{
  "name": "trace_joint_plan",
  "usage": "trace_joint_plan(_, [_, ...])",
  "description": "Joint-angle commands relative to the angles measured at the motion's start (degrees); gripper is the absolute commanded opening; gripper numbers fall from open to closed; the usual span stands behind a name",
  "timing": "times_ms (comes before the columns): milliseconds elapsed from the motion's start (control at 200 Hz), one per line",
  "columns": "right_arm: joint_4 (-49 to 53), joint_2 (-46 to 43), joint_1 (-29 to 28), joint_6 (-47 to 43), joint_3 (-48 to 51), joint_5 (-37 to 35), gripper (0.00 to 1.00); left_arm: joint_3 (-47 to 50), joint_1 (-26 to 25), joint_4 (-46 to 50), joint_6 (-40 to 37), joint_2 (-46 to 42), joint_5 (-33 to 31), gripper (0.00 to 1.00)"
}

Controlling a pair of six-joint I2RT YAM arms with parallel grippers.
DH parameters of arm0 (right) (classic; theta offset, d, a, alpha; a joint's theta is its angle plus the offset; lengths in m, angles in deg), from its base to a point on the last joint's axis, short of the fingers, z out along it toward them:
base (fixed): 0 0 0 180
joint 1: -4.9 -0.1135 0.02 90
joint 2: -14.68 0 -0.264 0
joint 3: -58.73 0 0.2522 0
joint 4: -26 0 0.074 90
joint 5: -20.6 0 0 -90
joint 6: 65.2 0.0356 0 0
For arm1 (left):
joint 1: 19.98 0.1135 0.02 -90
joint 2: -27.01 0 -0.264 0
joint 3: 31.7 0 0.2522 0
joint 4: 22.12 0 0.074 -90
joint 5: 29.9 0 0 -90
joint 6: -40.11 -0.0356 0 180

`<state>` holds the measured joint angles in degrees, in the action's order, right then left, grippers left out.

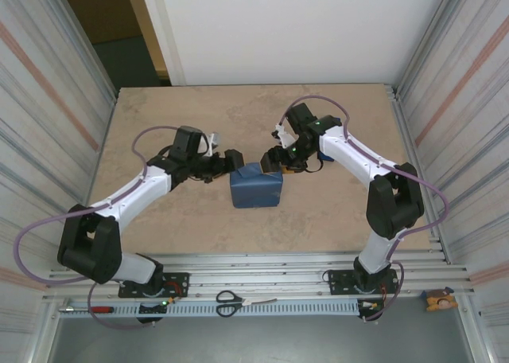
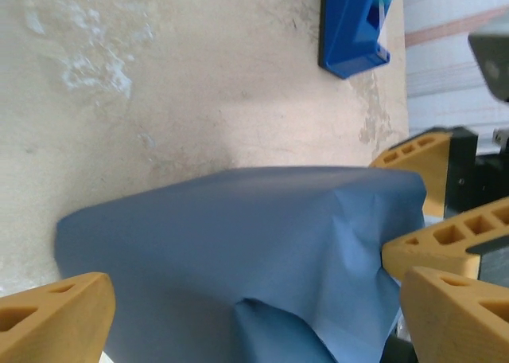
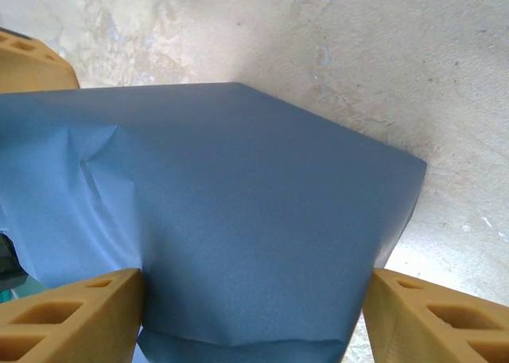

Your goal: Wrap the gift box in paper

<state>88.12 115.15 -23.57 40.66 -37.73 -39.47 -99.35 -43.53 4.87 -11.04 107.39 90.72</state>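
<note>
Paper (image 1: 256,189), slate blue face outward, lies draped and folded over a low boxy shape in the middle of the worktop (image 1: 334,212), between the two arms. Its top is smooth with a few creases near one corner, and a loose flap hangs down the side facing the left wrist camera. The left jaws stand wide at the parcel's left side, the orange fingers (image 2: 48,319) reaching past both edges of the wrapped shape without clearly pressing on it. The right jaws come in from the parcel's far right corner and are closing on the paper, with each orange finger (image 3: 71,315) set against a side of the wrapped bundle. A blue tape dispenser (image 2: 350,29) lies on the worktop beyond the parcel, apart from it. Black-handled scissors (image 1: 231,302) and a red-handled screwdriver (image 1: 99,308) rest on the metal rail at the near edge, by the arm bases.
</note>
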Motion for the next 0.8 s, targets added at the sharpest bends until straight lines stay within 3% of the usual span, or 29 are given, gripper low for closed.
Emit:
trace_joint_plan(0, [1.99, -0.3, 0.35, -1.53, 1.74, -0.85, 0.7, -1.31, 1.73, -0.7, 1.12, -1.0, 0.89, 0.89])
trace_joint_plan(235, [1.68, -0.57, 0.33, -1.36, 2.62, -1.18, 0.68, 0.58, 2.11, -4.36, 3.42, 1.87, 3.52, 0.79])
trace_joint_plan(441, [1.65, -0.4, 0.34, -1.35, 2.64, -0.93, 0.69, 2.9, 2.14, -0.59, -0.66, 1.8, 2.42, 0.64])
trace_joint_plan(636, [1.3, -0.19, 0.29, -1.09, 2.86, -0.75, 0.69, 2.57, 2.17, 3.93, -4.78, 2.79, 0.91, 0.58])
trace_joint_plan(797, [1.37, -0.31, 0.19, -0.92, 2.88, -0.97, 0.69, 1.11, 2.14, 6.34, -5.54, 0.37, -1.58, 0.59])
